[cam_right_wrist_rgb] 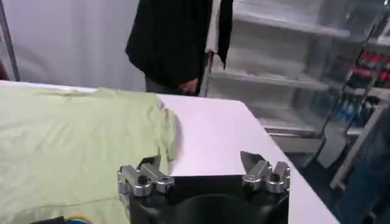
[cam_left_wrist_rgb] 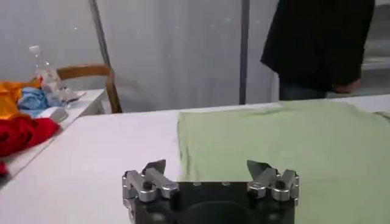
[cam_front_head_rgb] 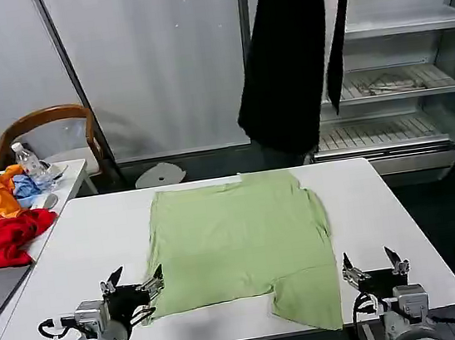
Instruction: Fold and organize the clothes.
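Note:
The light green T-shirt (cam_front_head_rgb: 241, 243) lies spread flat on the white table (cam_front_head_rgb: 382, 200), plain side up, with one sleeve spread out toward the front edge. My left gripper (cam_front_head_rgb: 134, 285) stands open at the shirt's front left corner, its fingers just short of the cloth (cam_left_wrist_rgb: 280, 146). My right gripper (cam_front_head_rgb: 374, 264) is open beside the shirt's front right edge, over bare table. In the right wrist view the shirt (cam_right_wrist_rgb: 73, 134) lies off to one side of the open right gripper (cam_right_wrist_rgb: 201, 163). The open left gripper (cam_left_wrist_rgb: 207, 165) holds nothing.
A pile of red, orange and blue garments (cam_front_head_rgb: 7, 216) and a water bottle (cam_front_head_rgb: 29, 162) sit on a side table at the left, by a wooden chair (cam_front_head_rgb: 46, 127). A person in black (cam_front_head_rgb: 296, 52) stands behind the table. Metal shelves (cam_front_head_rgb: 400, 80) fill the back right.

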`<state>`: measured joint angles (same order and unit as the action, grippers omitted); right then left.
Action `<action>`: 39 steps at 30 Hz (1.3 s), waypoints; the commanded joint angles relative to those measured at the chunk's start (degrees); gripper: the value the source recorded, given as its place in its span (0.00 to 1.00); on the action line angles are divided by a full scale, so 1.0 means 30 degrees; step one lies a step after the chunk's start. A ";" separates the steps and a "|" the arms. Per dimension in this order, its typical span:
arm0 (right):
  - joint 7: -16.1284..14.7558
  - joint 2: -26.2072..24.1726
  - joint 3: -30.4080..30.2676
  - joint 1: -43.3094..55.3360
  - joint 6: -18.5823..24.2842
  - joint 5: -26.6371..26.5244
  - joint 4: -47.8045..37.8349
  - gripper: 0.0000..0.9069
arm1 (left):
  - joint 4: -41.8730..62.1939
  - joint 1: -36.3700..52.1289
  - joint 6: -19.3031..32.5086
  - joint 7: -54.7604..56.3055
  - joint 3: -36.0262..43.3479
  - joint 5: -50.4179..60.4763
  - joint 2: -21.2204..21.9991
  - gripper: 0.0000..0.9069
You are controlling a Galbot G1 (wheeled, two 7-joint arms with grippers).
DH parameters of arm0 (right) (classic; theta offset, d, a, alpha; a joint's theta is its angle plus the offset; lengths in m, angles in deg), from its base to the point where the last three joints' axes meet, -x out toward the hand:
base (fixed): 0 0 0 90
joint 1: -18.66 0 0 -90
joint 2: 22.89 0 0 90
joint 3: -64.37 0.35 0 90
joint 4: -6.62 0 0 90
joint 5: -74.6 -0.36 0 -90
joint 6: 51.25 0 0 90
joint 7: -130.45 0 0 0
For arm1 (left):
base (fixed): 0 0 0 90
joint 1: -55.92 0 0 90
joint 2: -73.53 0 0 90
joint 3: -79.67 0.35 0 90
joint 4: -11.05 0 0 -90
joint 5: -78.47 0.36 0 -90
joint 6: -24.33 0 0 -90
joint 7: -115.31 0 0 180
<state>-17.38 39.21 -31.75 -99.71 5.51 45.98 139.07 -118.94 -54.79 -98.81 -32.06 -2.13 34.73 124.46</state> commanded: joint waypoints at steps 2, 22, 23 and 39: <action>-0.0117 0.0744 -0.0094 0.0075 0.0020 -0.0378 -0.0581 1.00 | 0.0452 -0.0003 0.0009 0.0114 0.0039 -0.0241 0.0014 1.00; -0.0024 0.2628 -0.1515 -0.0137 0.0039 0.0315 -0.1403 1.00 | 0.1340 0.0103 0.0027 0.0083 0.0369 -0.0158 0.0474 1.00; -0.0025 0.2696 -0.1592 -0.0132 0.0044 0.0273 -0.1457 1.00 | 0.1411 0.0120 0.0026 0.0079 0.0385 -0.0160 0.0490 1.00; -0.0087 0.3105 -0.2016 -0.0113 0.0053 0.0325 -0.1904 1.00 | 0.2195 0.0296 0.0035 0.0008 0.0471 -0.0318 0.0856 1.00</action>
<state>-17.60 47.97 -37.47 -100.02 5.66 46.84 133.64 -112.65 -53.62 -98.69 -32.03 -0.66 33.47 127.22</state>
